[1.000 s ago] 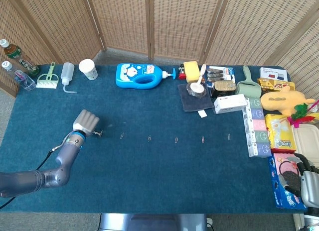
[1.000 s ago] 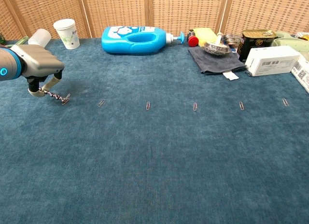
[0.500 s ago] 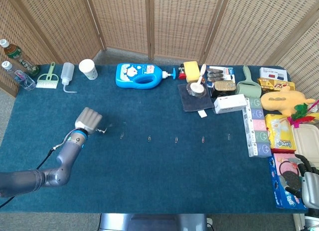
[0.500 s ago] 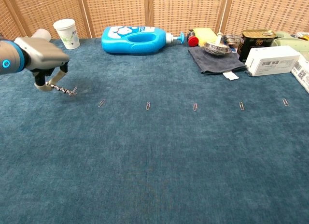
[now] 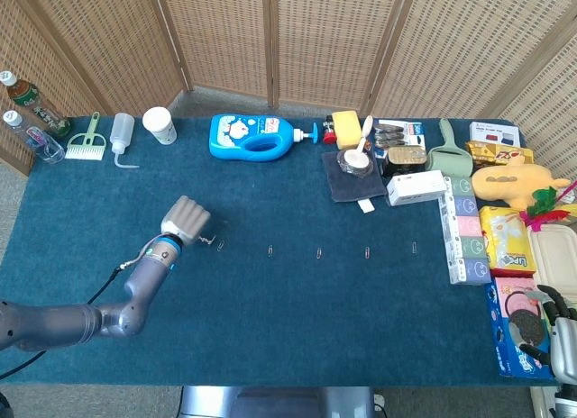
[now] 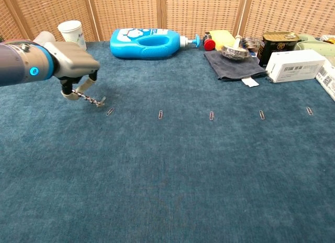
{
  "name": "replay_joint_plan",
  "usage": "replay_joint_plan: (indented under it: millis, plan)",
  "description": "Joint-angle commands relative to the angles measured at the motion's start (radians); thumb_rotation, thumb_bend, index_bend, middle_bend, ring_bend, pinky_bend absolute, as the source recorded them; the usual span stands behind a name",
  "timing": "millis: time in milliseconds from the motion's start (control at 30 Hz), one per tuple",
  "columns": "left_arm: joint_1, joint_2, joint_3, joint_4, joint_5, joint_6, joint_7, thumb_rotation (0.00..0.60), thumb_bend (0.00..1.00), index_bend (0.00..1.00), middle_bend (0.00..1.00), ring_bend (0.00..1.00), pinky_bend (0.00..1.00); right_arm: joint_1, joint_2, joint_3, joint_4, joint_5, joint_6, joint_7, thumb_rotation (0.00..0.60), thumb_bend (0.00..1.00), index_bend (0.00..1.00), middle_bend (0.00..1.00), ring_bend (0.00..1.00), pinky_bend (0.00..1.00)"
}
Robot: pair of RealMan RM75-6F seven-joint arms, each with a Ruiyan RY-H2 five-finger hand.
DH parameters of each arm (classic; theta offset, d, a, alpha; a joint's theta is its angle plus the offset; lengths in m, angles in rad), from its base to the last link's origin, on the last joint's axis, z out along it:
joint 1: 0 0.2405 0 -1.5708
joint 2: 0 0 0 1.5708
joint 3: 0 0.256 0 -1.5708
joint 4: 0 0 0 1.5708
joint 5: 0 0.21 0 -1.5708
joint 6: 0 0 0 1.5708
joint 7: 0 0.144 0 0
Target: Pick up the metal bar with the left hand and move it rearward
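The blue table (image 5: 297,301) filled most of the frame. Left of centre, the left hand (image 5: 185,222) hovered with fingers curled, pinching the metal bar (image 6: 92,100), which slanted down and right from beneath the fingertips (image 6: 68,94), its far tip just beside the leftmost paper clip (image 6: 110,111). At the lower right corner, the right hand (image 5: 561,339) was barely visible; its state could not be told.

Only the word "LIPO" is showing legibly, on the yellow packet (image 5: 508,242) at the counter's right edge, while print on the white box (image 6: 294,65) and blue bottle (image 5: 255,136) is staying too small to read.
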Motion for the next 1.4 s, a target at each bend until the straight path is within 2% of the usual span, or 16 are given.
replay_joint_plan:
  millis: [33, 400, 900, 1200, 1400]
  plan:
    - [-0.012, -0.018, 0.001, 0.008, -0.014, 0.008, 0.016, 0.600, 0.58, 0.63, 1.00, 1.00, 1.00, -0.001, -0.004, -0.001, 0.006, 0.000, -0.003, 0.008, 0.529, 0.32, 0.30, 0.25, 0.24, 0.37]
    - [-0.044, -0.063, 0.007, 0.029, -0.072, 0.018, 0.065, 0.600, 0.58, 0.63, 1.00, 1.00, 1.00, -0.006, -0.008, -0.003, 0.026, 0.004, -0.016, 0.030, 0.529, 0.32, 0.31, 0.25, 0.24, 0.37]
    - [-0.054, -0.072, 0.015, 0.033, -0.075, 0.028, 0.066, 0.600, 0.58, 0.63, 1.00, 1.00, 1.00, -0.014, -0.001, 0.000, 0.017, 0.003, -0.008, 0.031, 0.530, 0.32, 0.31, 0.25, 0.24, 0.37]
    - [-0.011, 0.054, -0.012, -0.046, -0.019, 0.074, -0.039, 0.600, 0.58, 0.63, 1.00, 1.00, 1.00, -0.007, -0.004, 0.002, 0.019, -0.004, -0.014, 0.033, 0.530, 0.32, 0.31, 0.25, 0.24, 0.37]
    - [0.024, 0.110, -0.006, -0.030, -0.019, 0.075, -0.082, 0.600, 0.58, 0.63, 1.00, 1.00, 1.00, 0.005, -0.003, 0.004, 0.013, -0.011, -0.026, 0.029, 0.531, 0.32, 0.31, 0.25, 0.24, 0.37]
